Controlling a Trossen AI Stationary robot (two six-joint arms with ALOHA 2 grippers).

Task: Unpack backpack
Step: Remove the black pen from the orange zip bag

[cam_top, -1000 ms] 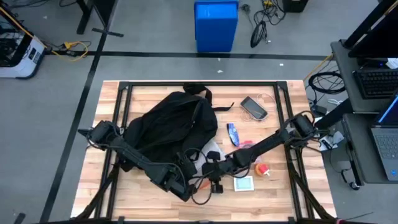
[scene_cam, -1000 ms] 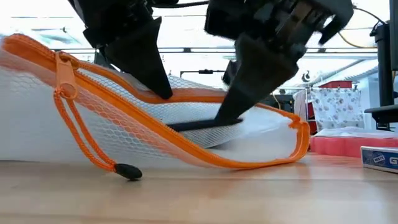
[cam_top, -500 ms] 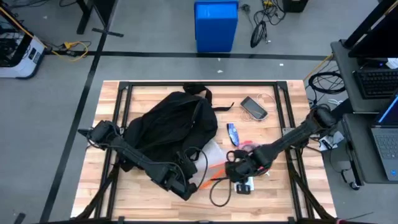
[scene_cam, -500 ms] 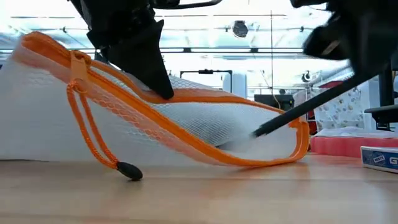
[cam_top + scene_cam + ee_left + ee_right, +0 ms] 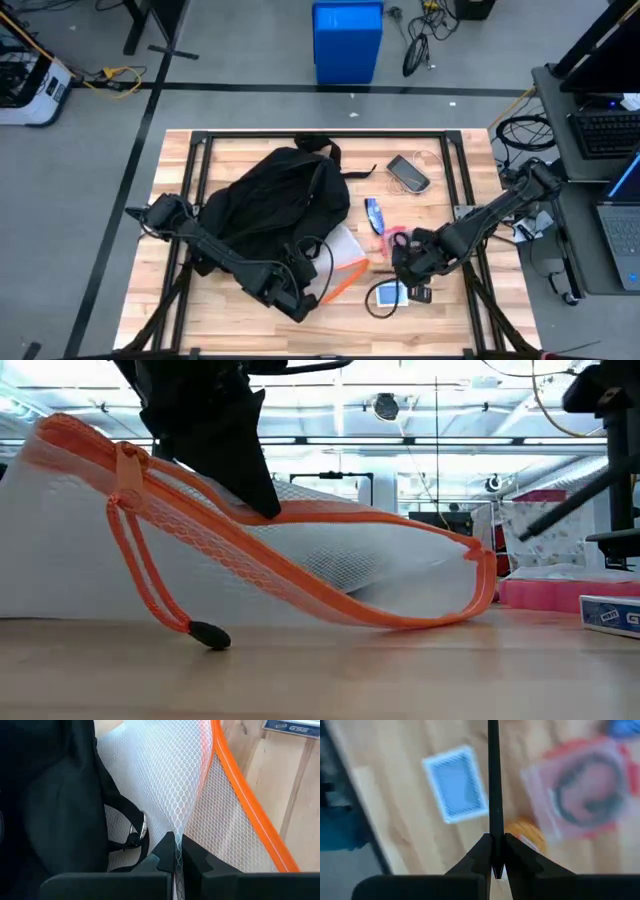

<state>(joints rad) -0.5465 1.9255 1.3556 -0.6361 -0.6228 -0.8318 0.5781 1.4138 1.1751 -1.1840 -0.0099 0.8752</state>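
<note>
The black backpack [image 5: 270,205] lies slumped on the table's left half (top handle toward the far edge).

One backpack [image 5: 272,195], one mesh pouch [image 5: 340,250], one phone [image 5: 408,172].

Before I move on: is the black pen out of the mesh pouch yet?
Out: the right gripper holds the pen over the table, apart from the mesh pouch.

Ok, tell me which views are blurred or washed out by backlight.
Right wrist view: the blue card, pink pouch and table are motion-blurred, while the thin black rod in the right gripper is sharp. Low view: bright ceiling lights silhouette the left gripper on the mesh pouch.
</note>
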